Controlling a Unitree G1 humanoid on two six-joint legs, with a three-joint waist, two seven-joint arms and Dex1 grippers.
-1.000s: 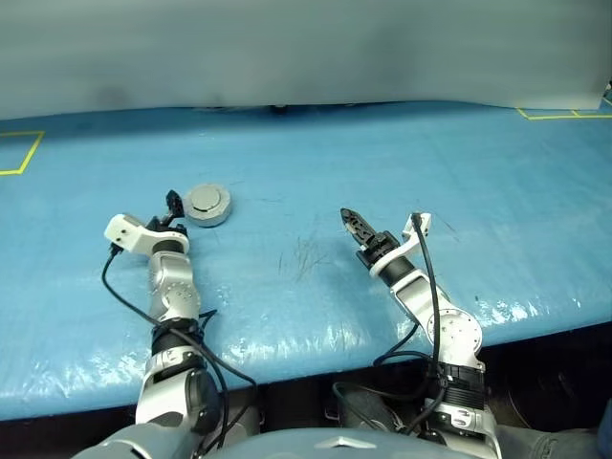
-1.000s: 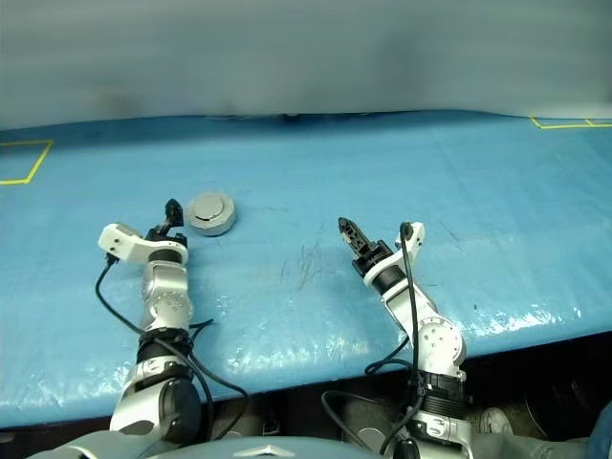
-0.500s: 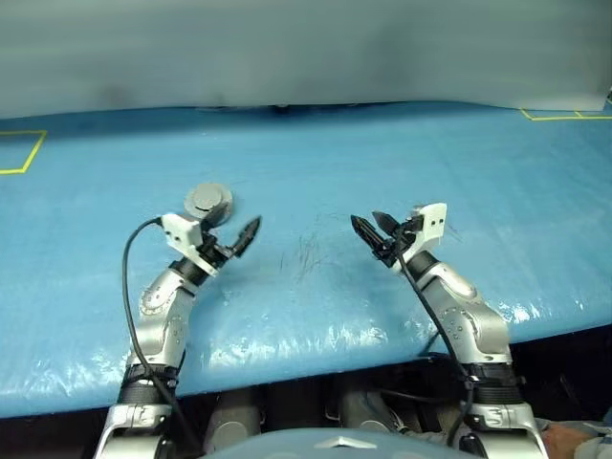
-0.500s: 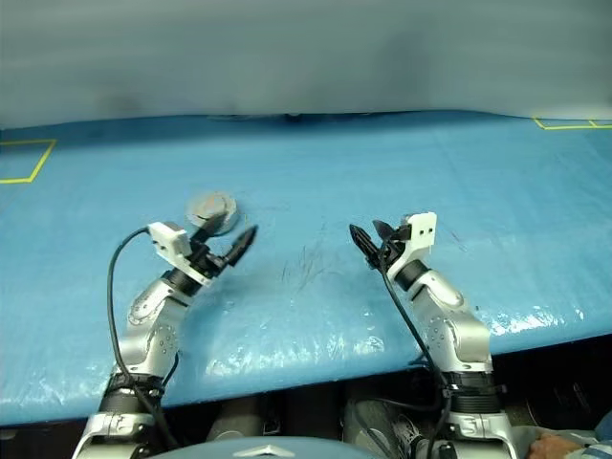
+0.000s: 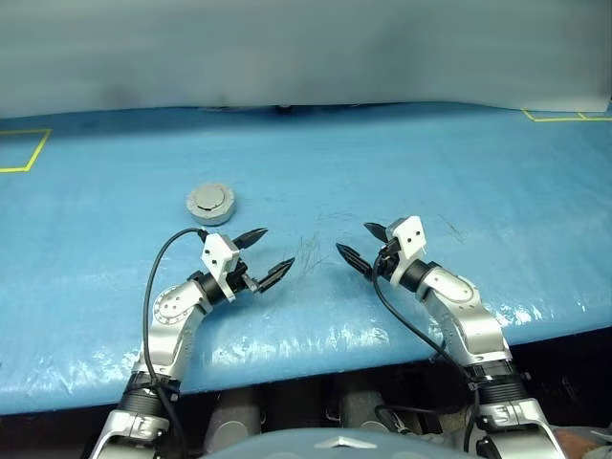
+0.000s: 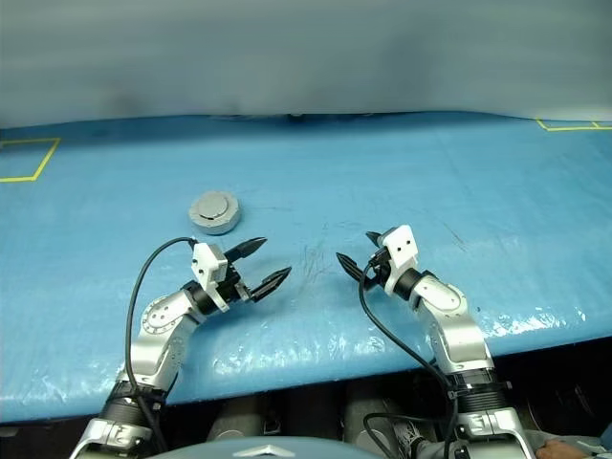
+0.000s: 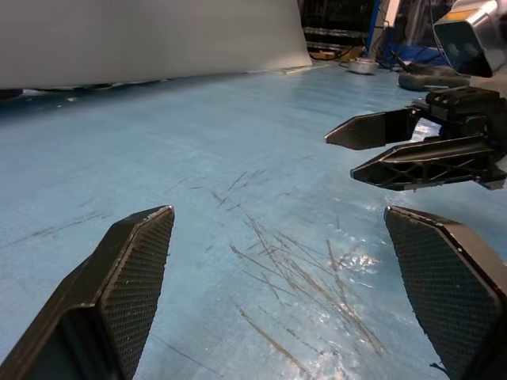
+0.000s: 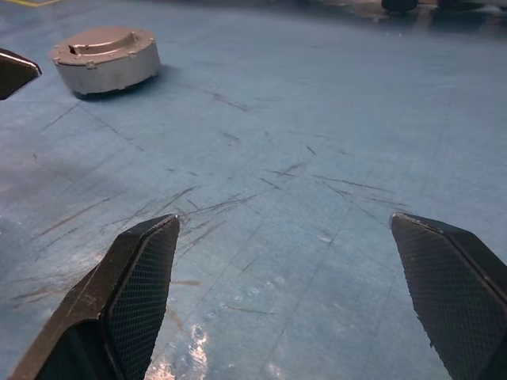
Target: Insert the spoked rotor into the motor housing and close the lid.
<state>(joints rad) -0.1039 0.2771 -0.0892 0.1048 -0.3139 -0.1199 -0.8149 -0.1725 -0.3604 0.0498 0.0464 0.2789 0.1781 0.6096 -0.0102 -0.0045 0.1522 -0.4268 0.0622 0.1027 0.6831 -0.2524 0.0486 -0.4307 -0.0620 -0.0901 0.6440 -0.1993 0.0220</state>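
Note:
The motor housing rests on the blue table as a closed grey puck, with the lid flat on top, its plain face and raised hub up. The spoked rotor is hidden. My left gripper hovers open and empty over the table, nearer the front edge than the housing and to its right, pointing toward the middle. Facing it, my right gripper is also open and empty, a short gap between the two. In the left wrist view the right gripper points across at me. A left fingertip shows beside the housing in the right wrist view.
A patch of scratch marks lies on the blue table sheet between the grippers. Yellow tape corners mark the far left and far right. The table's front edge runs just under both forearms. A grey wall stands behind.
My left arm swung away from beside the housing toward the middle and rolled its wrist. The right gripper rolled and its fingers spread wider. The housing stayed put.

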